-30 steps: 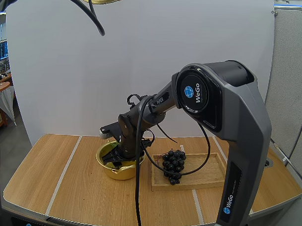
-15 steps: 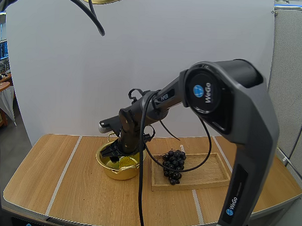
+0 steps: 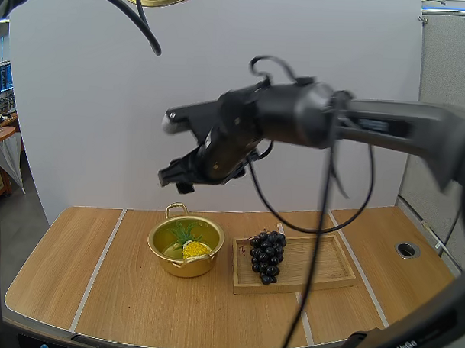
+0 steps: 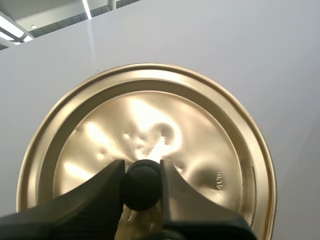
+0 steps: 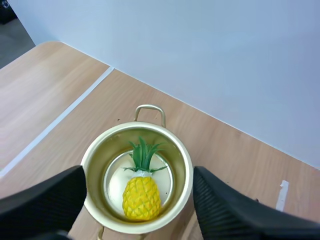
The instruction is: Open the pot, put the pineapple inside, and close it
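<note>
One pineapple (image 3: 193, 250) in one pot (image 3: 185, 266), right gripper (image 3: 175, 180) wide above. Left gripper (image 4: 142, 182) clamps one lid (image 4: 200, 140). One grape bunch (image 3: 266, 255).

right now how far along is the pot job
Done: the pot is open and the pineapple lies inside it. In hand: the left tool pinches the black knob of the lid, held high; the right tool hovers open above the pot. Left: set the lid on the pot.

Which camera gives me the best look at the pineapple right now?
Right wrist view: it looks straight down into the pot, showing the whole pineapple, crown included. The high view has it smaller, partly behind the pot wall. The left wrist view faces the lid.
</note>
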### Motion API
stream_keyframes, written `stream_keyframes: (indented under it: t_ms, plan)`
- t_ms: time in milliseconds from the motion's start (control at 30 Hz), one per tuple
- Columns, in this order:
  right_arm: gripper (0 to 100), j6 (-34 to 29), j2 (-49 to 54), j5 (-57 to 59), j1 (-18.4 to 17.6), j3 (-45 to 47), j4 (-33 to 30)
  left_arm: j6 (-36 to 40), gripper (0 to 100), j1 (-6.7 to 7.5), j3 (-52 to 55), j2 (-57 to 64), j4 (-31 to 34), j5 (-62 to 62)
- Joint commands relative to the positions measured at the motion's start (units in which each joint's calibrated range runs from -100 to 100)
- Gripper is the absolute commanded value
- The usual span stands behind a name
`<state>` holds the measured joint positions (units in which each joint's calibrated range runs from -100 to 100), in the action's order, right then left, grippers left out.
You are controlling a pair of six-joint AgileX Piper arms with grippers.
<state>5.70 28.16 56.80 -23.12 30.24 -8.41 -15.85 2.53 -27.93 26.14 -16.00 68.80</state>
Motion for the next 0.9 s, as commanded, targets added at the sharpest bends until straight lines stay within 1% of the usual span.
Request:
stream_keyframes:
  t_ms: [0, 200, 433, 500, 633, 867]
  plan:
    - [100, 0.2, 9.85, 10.95, -0.02, -0.43, -0.25, 0.44, 0, 0.09, -0.41, -0.01, 0.56, -1.88]
    - [100, 1.39, 21.78, 16.81, -0.02, 2.92, -0.25, 0.44, 0, 0.09, -0.41, -0.01, 0.56, -1.88]
    - [100, 1.39, 35.32, 25.42, -0.02, 9.76, -0.49, 0.44, 0, 0.09, -0.41, -0.01, 0.56, -1.88]
    - [100, 1.39, 38.83, 27.13, -0.02, 12.43, -1.74, 0.44, 0, 0.09, -0.41, -0.01, 0.56, -1.88]
    - [100, 1.39, 44.55, 30.31, -0.02, 17.47, -3.75, 0.44, 0, 0.09, -0.41, -0.01, 0.56, -1.88]
    - [100, 1.2, 51.63, 33.99, -0.02, 23.44, -4.33, 0.44, 0, 0.09, -0.41, -0.01, 0.56, -1.88]
